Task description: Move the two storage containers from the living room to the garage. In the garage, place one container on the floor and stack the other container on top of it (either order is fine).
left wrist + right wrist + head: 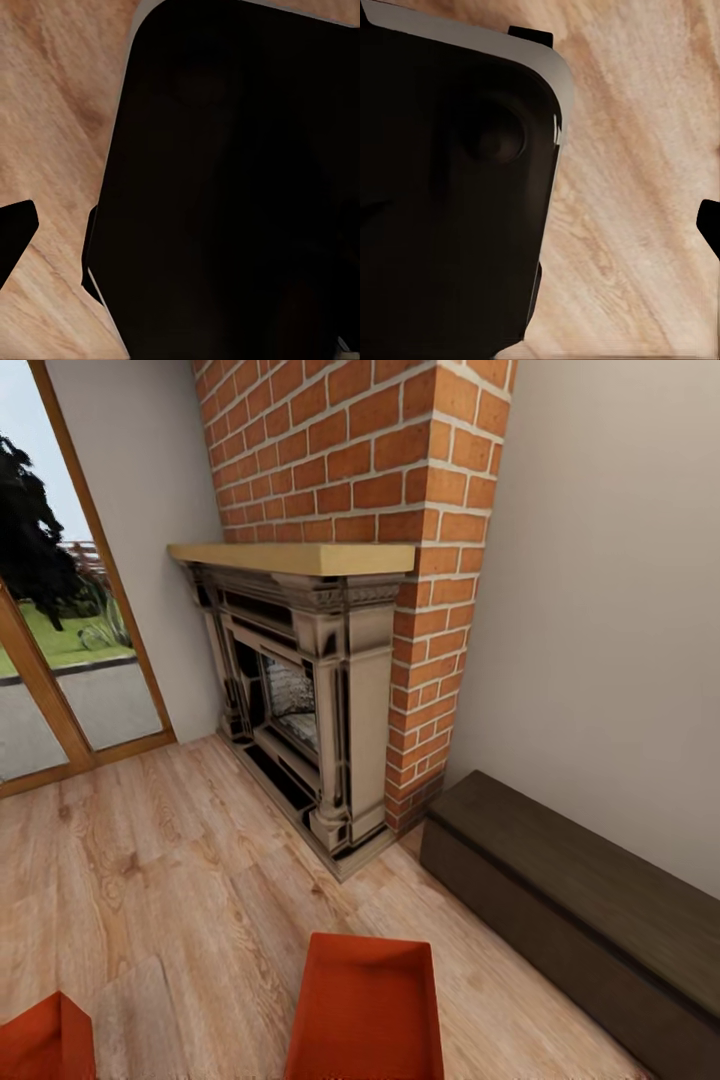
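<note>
Storage containers come second to the grippers here, and neither gripper can be read with any certainty: in the left wrist view a large black body with a pale rounded edge (pixel 240 187) covers most of the frame, and a black finger tip (pixel 13 232) juts in beside it over the wood floor (pixel 52 97), so whether the left gripper stands wide or narrow cannot be told. The right wrist view is much the same, a dark rounded housing (pixel 450 195) over light planks (pixel 637 187), with a small black tip (pixel 709 221) at the frame's edge; its spread cannot be judged either. From the head camera, one orange-red container (pixel 368 1010) sits open-topped on the light plank floor (pixel 150 860), in front of the brick fireplace (pixel 310 690) and well apart from it. The second container (pixel 45 1045) lies on the same floor, off to the first one's left, cut by the frame's corner. A low dark wooden bench (pixel 580 900) runs along the wall to the fireplace's right, and a wood-framed glass door (pixel 50 660) stands to the fireplace's left.
</note>
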### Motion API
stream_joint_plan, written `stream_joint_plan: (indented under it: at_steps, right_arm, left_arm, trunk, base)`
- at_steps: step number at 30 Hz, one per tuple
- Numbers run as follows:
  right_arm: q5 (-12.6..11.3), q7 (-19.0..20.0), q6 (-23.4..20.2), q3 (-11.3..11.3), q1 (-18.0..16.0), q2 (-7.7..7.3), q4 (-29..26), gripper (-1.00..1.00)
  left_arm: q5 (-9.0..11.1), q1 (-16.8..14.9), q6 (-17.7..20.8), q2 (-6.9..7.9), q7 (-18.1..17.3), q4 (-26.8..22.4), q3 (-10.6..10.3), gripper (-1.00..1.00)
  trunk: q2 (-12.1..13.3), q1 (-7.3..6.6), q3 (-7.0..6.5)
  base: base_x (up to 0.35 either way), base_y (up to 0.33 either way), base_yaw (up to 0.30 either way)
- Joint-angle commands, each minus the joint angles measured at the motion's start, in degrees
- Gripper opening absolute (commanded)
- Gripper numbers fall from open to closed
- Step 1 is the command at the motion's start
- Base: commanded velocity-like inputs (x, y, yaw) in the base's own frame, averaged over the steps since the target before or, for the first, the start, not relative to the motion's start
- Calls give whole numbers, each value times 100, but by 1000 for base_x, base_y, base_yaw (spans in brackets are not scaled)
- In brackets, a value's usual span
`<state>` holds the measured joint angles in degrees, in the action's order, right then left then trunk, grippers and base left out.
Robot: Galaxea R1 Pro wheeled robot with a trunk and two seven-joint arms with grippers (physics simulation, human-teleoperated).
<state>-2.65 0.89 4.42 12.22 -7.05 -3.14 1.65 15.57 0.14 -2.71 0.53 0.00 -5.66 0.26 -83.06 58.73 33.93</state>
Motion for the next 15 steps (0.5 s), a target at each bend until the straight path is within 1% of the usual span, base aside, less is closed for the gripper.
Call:
stream_joint_plan:
  at_steps: [1,3,5,7,15]
  right_arm:
    - [-26,9,30,39,-7,0,18,100]
    - [-20,8,4,50,-7,-2,19,100]
    - [-14,5,-146,55,-7,-1,19,100]
    - [-11,5,-204,54,-7,-2,19,100]
    - [-1,2,-248,69,-7,5,19,100]
  left_arm:
    - [25,0,-9,0,0,-5,0,100]
    - [25,0,-10,0,0,-5,0,100]
    - [25,1,-9,0,0,-5,0,100]
    - [25,2,-8,0,0,-5,0,100]
    - [25,2,-9,0,0,-5,0,100]
  trunk:
    - [-2,0,14]
    - [-2,0,32]
    - [-2,0,51]
    - [-2,0,69]
    - [-2,0,143]
  base:
    - [0,0,95]
    - [0,0,99]
    - [0,0,101]
    - [0,0,102]
    - [0,0,103]
